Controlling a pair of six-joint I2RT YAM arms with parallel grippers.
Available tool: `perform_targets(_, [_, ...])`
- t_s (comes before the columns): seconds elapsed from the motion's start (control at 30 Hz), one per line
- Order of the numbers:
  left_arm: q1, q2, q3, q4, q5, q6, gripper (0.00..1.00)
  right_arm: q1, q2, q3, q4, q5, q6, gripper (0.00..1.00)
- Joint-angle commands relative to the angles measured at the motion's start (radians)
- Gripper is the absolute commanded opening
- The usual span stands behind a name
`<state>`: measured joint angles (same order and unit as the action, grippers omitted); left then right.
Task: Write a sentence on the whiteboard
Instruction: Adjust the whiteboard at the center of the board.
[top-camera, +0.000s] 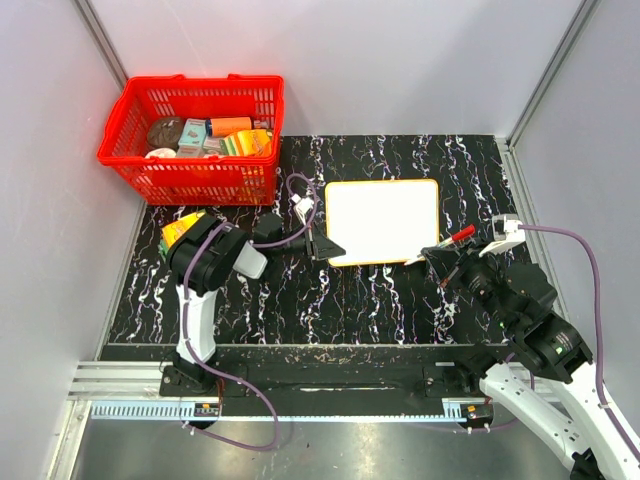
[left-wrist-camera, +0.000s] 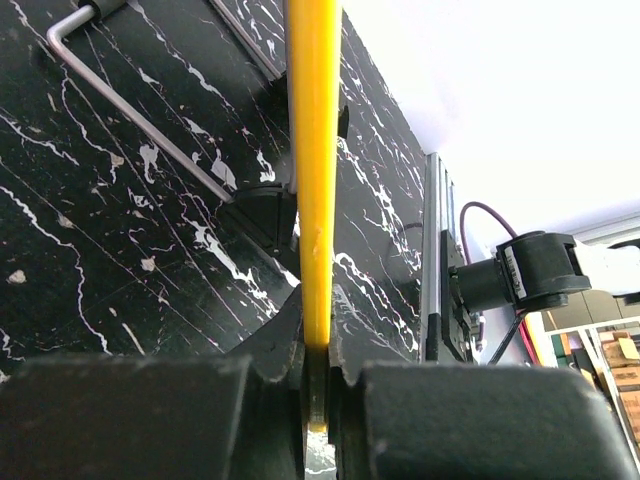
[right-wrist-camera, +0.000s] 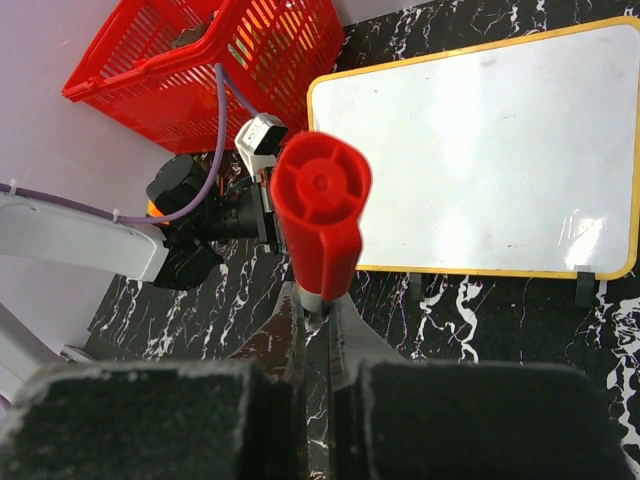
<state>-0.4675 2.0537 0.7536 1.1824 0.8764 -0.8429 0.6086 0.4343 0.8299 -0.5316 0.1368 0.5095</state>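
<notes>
The whiteboard (top-camera: 385, 222) sits raised on a wire stand mid-table, white with an orange-yellow rim, its face blank. No sentence is in view. My left gripper (top-camera: 330, 247) is shut on the board's near-left rim; in the left wrist view that yellow rim (left-wrist-camera: 314, 150) runs edge-on into the left gripper (left-wrist-camera: 318, 335). My right gripper (top-camera: 440, 256) sits off the board's near-right corner, shut on a red marker (top-camera: 461, 236). In the right wrist view the marker (right-wrist-camera: 320, 215) stands up out of the right gripper (right-wrist-camera: 318, 310), with the whiteboard (right-wrist-camera: 480, 140) beyond it.
A red basket (top-camera: 195, 140) holding several packaged goods stands at the back left, also in the right wrist view as the basket (right-wrist-camera: 205, 70). An orange-yellow item (top-camera: 180, 232) sits beside the left arm. Grey walls enclose the black marbled table (top-camera: 380, 300).
</notes>
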Motion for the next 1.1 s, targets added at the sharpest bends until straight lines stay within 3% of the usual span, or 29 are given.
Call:
perform_targets(0.0, [-0.017, 0.008, 0.062, 0.052, 0.004, 0.045, 0.0, 0.002, -0.009, 0.017, -0.004, -0.005, -0.014, 0.0])
perform_targets(0.1, [-0.037, 0.0, 0.081, -0.079, -0.023, 0.136, 0.0, 0.002, -0.009, 0.015, -0.004, -0.005, -0.014, 0.0])
perform_targets(0.43, [-0.042, 0.043, 0.122, -0.19, -0.076, 0.188, 0.0, 0.002, -0.014, 0.015, -0.011, -0.003, -0.017, 0.0])
perform_targets(0.63, [-0.066, -0.009, 0.112, -0.329, -0.125, 0.255, 0.0, 0.002, -0.019, 0.008, -0.008, 0.004, -0.016, 0.0])
perform_targets(0.83, [-0.079, -0.043, 0.085, -0.372, -0.175, 0.269, 0.16, 0.0, -0.02, 0.009, -0.01, -0.003, -0.016, 0.0])
perform_targets(0.97, [-0.079, -0.049, 0.089, -0.412, -0.209, 0.277, 0.36, 0.0, -0.032, 0.009, -0.018, 0.007, -0.019, 0.0])
perform_targets(1.07, [-0.079, -0.067, 0.079, -0.426, -0.241, 0.292, 0.41, 0.002, -0.035, 0.009, -0.022, 0.007, -0.016, 0.0])
